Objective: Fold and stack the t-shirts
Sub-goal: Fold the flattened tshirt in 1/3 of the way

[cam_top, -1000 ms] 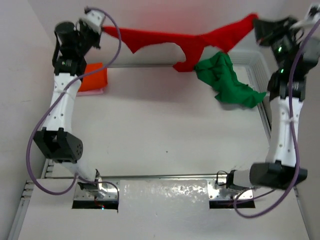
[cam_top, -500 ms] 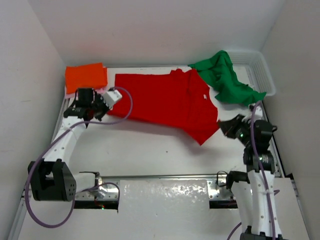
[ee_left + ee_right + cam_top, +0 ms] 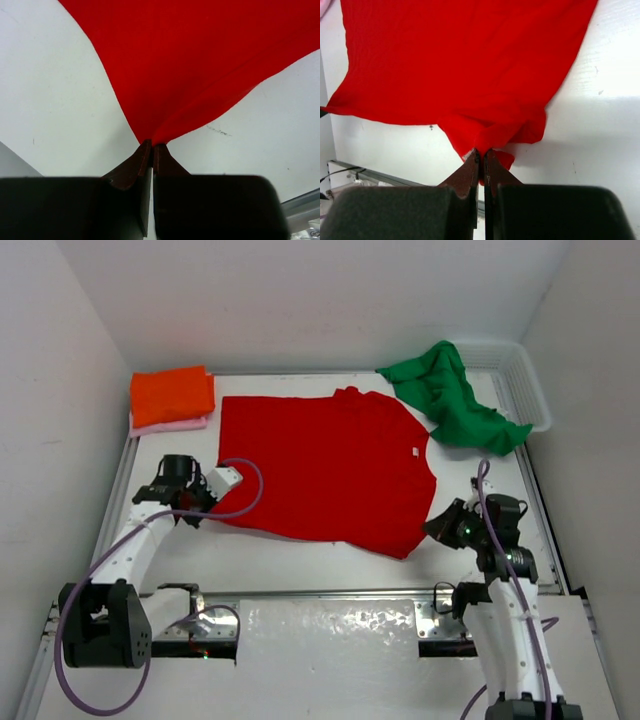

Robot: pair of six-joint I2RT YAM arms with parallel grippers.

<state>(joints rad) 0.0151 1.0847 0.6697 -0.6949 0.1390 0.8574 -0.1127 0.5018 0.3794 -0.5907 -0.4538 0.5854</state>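
From above, the red t-shirt [image 3: 325, 465] lies spread flat on the tabletop [image 3: 300, 560]. It is light, limp cloth, best held by its corners. Beyond its right shoulder, the green t-shirt [image 3: 450, 405] seems to spill from the basket [image 3: 528, 385].

Left wrist: the left claw [image 3: 152, 147] pinches one red hem corner.

Right wrist: the right claw [image 3: 481, 152] pinches the shoulder end, bunched.

The red shirt [image 3: 325, 465] covers the middle of the counter [image 3: 300, 565]. Nearer than it, a bare strip leaves my jaws room to pass. Left of its far edge, the orange shirt [image 3: 172, 395] sits stacked on the pink shirt [image 3: 170, 425]. Right of its far edge, the green shirt [image 3: 450, 400] lies heaped at the edge of the white basket [image 3: 530, 400].
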